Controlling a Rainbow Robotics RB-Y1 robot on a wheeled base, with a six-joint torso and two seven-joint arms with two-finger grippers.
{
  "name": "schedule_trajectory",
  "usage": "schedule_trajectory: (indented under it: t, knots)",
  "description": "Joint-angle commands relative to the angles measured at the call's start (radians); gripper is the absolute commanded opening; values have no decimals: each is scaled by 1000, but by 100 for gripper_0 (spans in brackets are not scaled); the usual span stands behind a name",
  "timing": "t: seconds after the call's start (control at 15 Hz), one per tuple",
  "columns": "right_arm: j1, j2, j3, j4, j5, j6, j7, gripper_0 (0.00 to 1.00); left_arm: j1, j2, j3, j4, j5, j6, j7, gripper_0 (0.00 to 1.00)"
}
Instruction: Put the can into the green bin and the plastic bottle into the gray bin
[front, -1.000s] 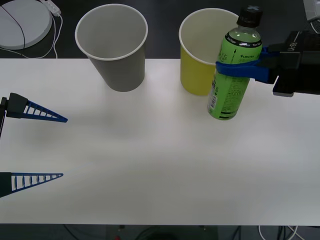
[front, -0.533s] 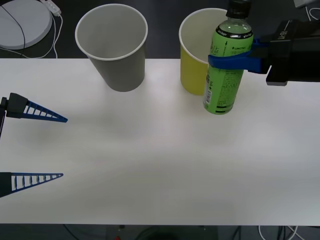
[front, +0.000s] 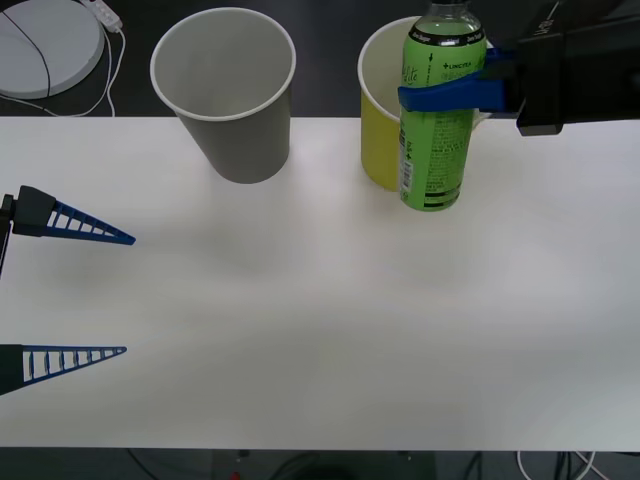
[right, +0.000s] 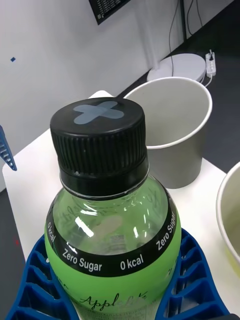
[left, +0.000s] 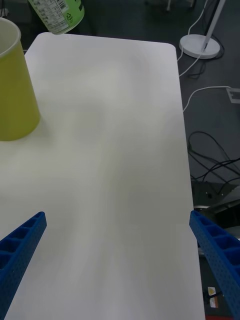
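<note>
Right gripper (front: 450, 95) clenched around the upright plastic bottle (front: 437, 120), held off the table (front: 320, 320) at the green bin (front: 380, 140)'s 3 o'clock side. Gray bin (front: 225, 90) at 9 o'clock. Left gripper (front: 125, 295) spread, idle.

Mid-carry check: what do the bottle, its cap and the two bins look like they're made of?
The plastic bottle: clear glossy plastic, glints on its shoulder, printed green label. Its cap: black ribbed plastic, matte. The green bin and the gray bin: likely coated paper, matte, with rolled white rims like cups. The right gripper holds the bottle.
</note>
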Motion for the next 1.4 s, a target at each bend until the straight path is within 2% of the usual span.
schedule_trajectory:
  t: [0.07,0.33,0.73,0.87,1.07,1.4]
  knots:
    - [-79,38,9,44,11,-91,-1,0,0,0,0,0,0,0,0,100]
    - [-222,55,138,113,19,-94,-3,0,0,0,0,0,0,0,0,100]
    - [-440,140,318,257,44,-95,-3,0,0,0,0,0,0,0,0,100]
    - [-502,170,359,305,51,-109,-3,0,0,0,0,0,0,0,0,100]
    - [-575,227,368,381,70,-186,-3,0,0,0,0,0,0,0,0,100]
    - [-676,299,454,507,93,-186,-4,0,0,0,0,0,0,0,0,100]
